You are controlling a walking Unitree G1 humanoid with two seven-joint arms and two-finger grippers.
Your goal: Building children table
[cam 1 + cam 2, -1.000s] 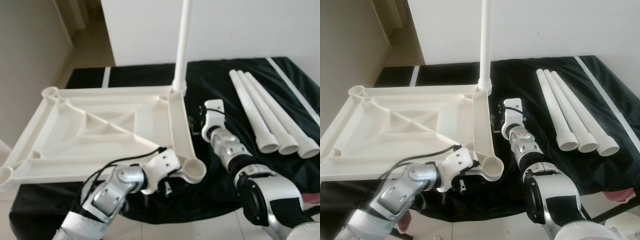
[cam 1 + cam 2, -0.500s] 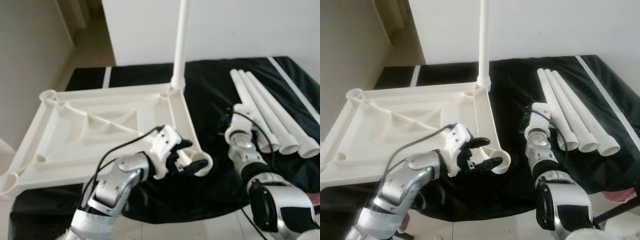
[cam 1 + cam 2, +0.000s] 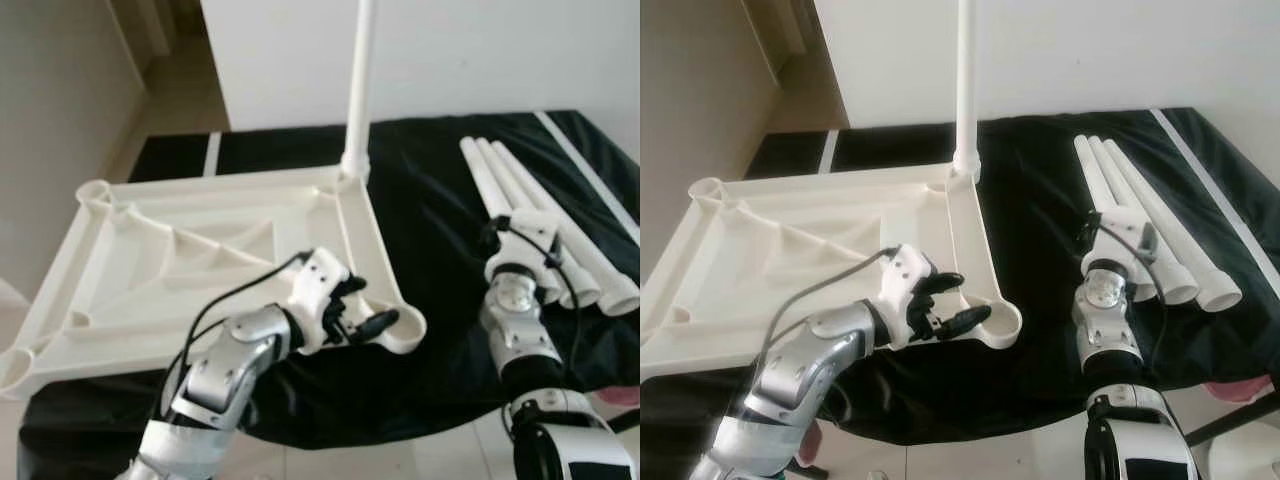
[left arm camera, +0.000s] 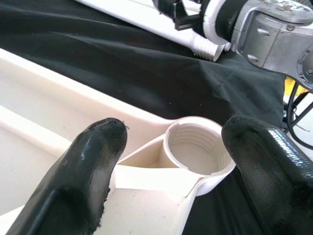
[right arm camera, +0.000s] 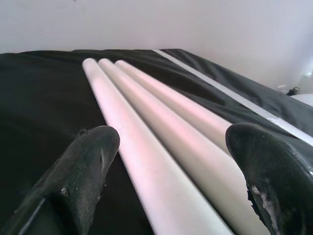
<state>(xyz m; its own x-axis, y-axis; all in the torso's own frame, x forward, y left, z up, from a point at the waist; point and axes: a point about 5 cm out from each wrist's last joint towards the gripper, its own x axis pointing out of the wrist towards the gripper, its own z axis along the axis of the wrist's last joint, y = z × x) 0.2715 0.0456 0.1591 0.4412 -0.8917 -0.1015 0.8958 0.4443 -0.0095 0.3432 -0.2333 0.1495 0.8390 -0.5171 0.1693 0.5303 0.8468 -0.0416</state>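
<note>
The white table top point(image 3: 180, 250) lies upside down on a black cloth. One white leg point(image 3: 357, 90) stands upright in its far right corner. Three loose white legs point(image 3: 540, 215) lie side by side on the cloth to the right. My left gripper point(image 3: 358, 308) is open at the near right corner, its fingers point(image 4: 93, 166) straddling the empty threaded socket point(image 4: 195, 149) without touching it. My right gripper point(image 3: 515, 228) is open at the wide ends of the loose legs. In the right wrist view the legs point(image 5: 146, 161) run away between its fingers point(image 5: 83, 166).
The black cloth point(image 3: 430, 190) covers a low surface whose front edge drops to a pale tiled floor point(image 3: 400, 450). A white wall point(image 3: 480, 50) rises behind. More empty sockets sit at the table top's left corners point(image 3: 95, 190).
My left gripper came up from under the near edge and opened around the corner socket. My right arm swung right, from beside the table top to the loose legs.
</note>
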